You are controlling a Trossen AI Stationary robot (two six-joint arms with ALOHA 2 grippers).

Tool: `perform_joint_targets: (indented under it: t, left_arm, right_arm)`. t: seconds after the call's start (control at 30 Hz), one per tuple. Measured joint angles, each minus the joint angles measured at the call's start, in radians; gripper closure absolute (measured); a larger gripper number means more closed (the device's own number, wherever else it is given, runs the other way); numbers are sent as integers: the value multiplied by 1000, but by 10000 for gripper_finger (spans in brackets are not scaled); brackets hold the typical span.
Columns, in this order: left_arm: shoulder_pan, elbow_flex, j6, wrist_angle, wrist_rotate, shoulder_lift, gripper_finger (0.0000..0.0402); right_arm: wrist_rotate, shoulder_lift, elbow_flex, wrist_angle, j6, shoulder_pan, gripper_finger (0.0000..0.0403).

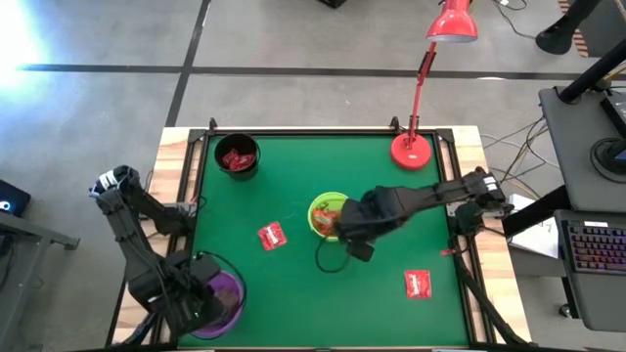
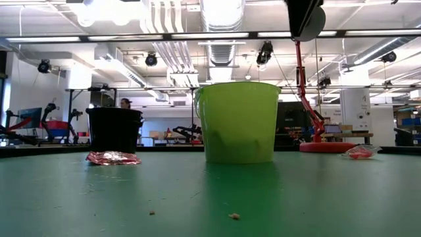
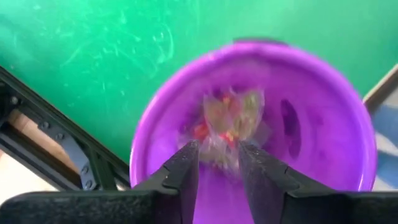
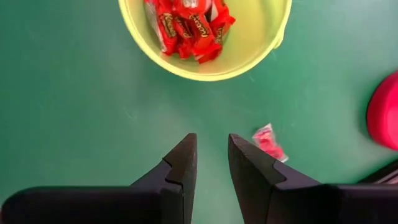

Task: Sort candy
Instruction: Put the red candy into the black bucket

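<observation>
Left gripper first: its jaws stand a narrow gap apart directly over the purple bowl, and a pale twist-wrapped candy shows blurred just beyond the tips. It looks to be dropping free into the bowl rather than held, though the blur makes that hard to call. Over to the right gripper: jaws a narrow gap apart with nothing between them, pointing down at bare green bench just beside the lime-green bowl, which already carries a heap of orange-red wrappers.

Outward from there, loose candy is waiting on the bench: a flat red packet left of the lime-green bowl, another toward the right front, and a small one near the right jaws. The black bowl at the back left holds red pieces.

What could go wrong? If the wrapper clings to a left finger, it rides back out when the arm lifts. On the right, jaws this narrow may skid over a flat packet instead of straddling it.

Poses: the left arm is folded at the front-left corner, wrist tipped down over the purple bowl; the right arm reaches in from the right edge to the middle.
</observation>
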Motion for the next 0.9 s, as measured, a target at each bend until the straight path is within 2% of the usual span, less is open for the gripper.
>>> perform_joint_targets:
  t: [0.17, 0.33, 0.5, 0.6, 0.8, 0.9]
  left_arm:
    - [32, 12, -5, -36, -14, 0, 303]
    - [46, 85, 49, -94, -24, 0, 303]
    - [56, 186, 97, -184, -184, -1, 303]
    - [79, 227, 179, -189, -272, -9, 303]
    - [134, 264, 322, -189, -370, -44, 303]
    - [164, 262, 366, -189, -372, -63, 303]
  right_arm:
    - [42, -29, 0, -1, 161, 80, 321]
    - [42, -40, -7, 1, 295, 171, 321]
    - [41, -43, -71, 2, 439, 260, 321]
    - [40, -49, -147, 1, 559, 299, 321]
    - [-15, -69, -291, -1, 791, 367, 321]
    - [-24, -70, -336, 2, 874, 404, 321]
